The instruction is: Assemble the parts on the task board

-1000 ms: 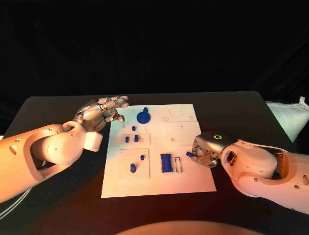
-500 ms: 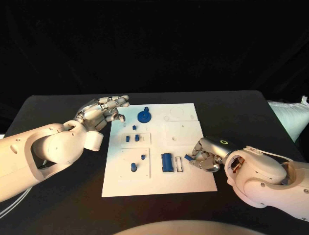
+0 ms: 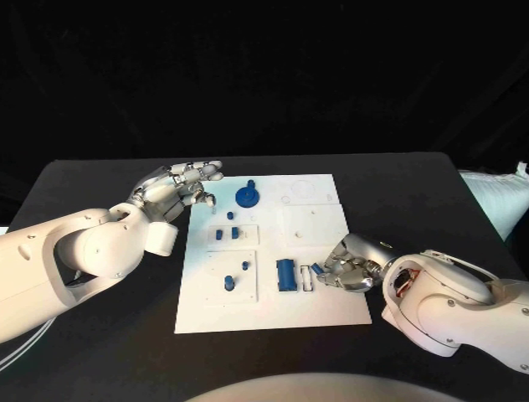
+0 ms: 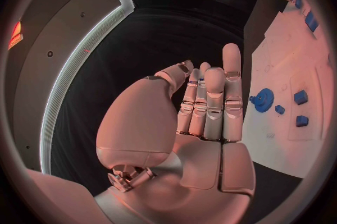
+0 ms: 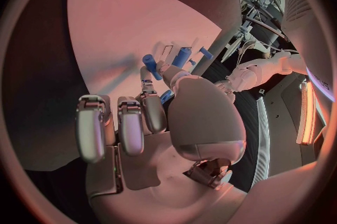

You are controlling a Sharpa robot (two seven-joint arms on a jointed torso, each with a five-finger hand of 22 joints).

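Two hands in play, one working: right hand [image 3: 346,272] has slid inward along the near right part of the task board [image 3: 319,310] over the last second and now sits just beside the empty white slot [image 3: 305,276], next to the long blue block [image 3: 286,275]. It pinches a small blue part [image 3: 320,269] at its fingertips, other fingers curled in; right wrist view shows the piece [image 5: 150,65] at the fingertips above the board. Looks like insertion is about to start, not seated yet. Left hand [image 3: 174,189] hasn't moved, hovering at the board's far left corner, fingers straight and close together, holding nothing. Blue gear [image 3: 249,198] stands near it, untouched.
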